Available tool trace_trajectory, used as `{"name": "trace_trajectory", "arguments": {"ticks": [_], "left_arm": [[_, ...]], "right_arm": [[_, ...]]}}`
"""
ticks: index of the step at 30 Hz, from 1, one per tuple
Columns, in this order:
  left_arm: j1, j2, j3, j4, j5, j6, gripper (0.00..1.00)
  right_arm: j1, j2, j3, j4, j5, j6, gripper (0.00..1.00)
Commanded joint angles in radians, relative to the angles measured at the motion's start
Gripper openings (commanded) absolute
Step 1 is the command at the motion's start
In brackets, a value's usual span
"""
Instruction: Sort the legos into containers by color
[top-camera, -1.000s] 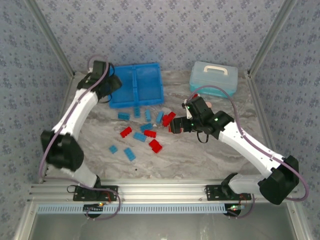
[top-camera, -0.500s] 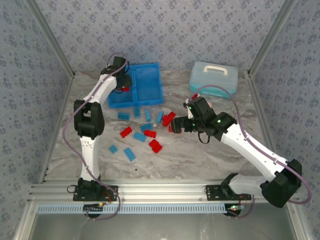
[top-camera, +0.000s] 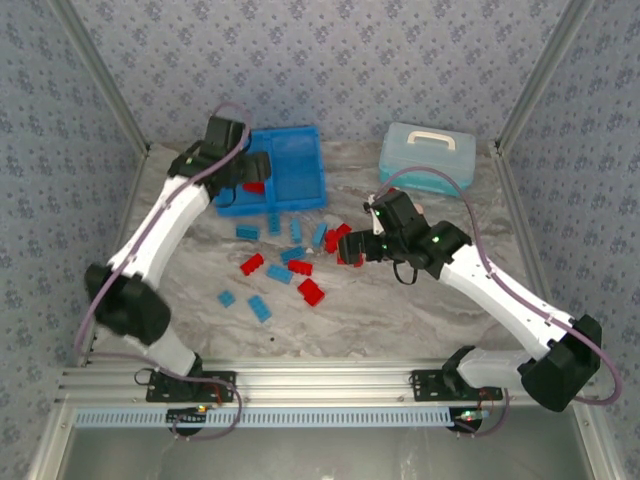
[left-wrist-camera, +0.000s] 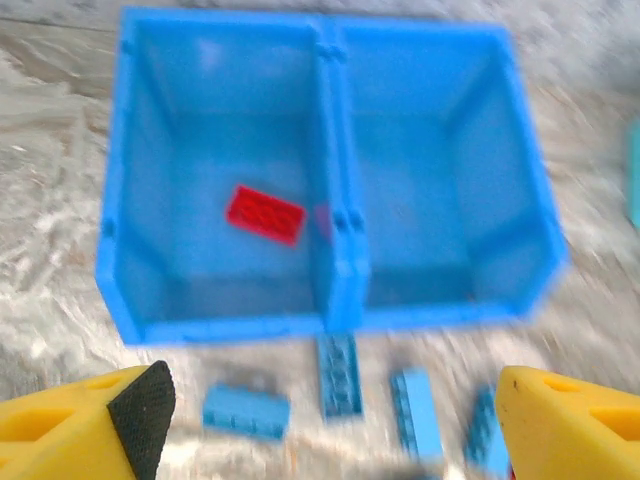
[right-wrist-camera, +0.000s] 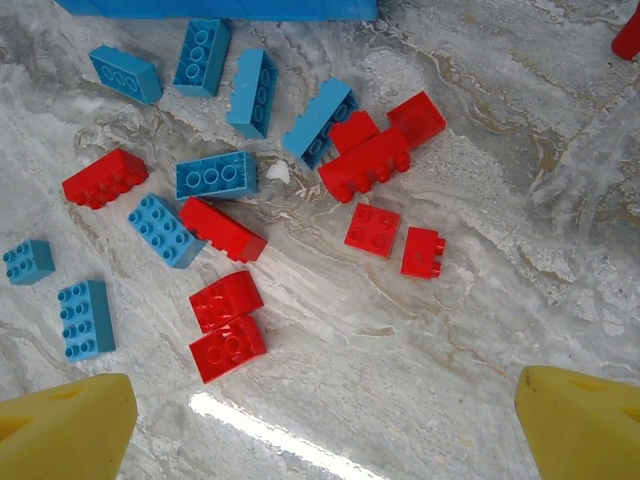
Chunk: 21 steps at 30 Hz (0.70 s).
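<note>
2 bent arms (top-camera: 160, 235) hold end effectors wide, left (left-wrist-camera: 330, 415) at tray (left-wrist-camera: 230, 325), right (right-wrist-camera: 325, 420) over legos (right-wrist-camera: 215, 175)

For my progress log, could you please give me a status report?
Left gripper open, right gripper open. One red brick in tray, left compartment; other bricks on table. Nothing blocking.

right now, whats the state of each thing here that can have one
left tool: open, empty, above the tray
right tool: open, empty, above the loose bricks
tray: left half holds one brick, right half looks bare
red brick: lying flat in the tray's left half
loose bricks: red and blue mixed on the table, unsorted
lidded box: lid on
</note>
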<state>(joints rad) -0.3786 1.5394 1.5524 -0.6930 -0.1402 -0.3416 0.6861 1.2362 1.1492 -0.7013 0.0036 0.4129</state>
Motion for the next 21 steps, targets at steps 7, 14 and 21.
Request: {"name": "trace_trajectory", "arguments": {"ticks": [7,14,21], "left_arm": [[-0.147,-0.171,-0.474,-0.025,-0.014,0.177,0.84],[-0.166,-0.069,-0.556,0.052,-0.067,0.164,0.84],[-0.158,0.068,-0.532,0.095,-0.12,0.16,0.59]], "right_arm": [[0.028,-0.001,0.027,-0.01,0.0,0.02,1.0],[0.045,-0.009,0.016,-0.022,0.006,0.029,1.0],[0.052,-0.042,-0.003,-0.03,0.032,0.04,1.0]]}}
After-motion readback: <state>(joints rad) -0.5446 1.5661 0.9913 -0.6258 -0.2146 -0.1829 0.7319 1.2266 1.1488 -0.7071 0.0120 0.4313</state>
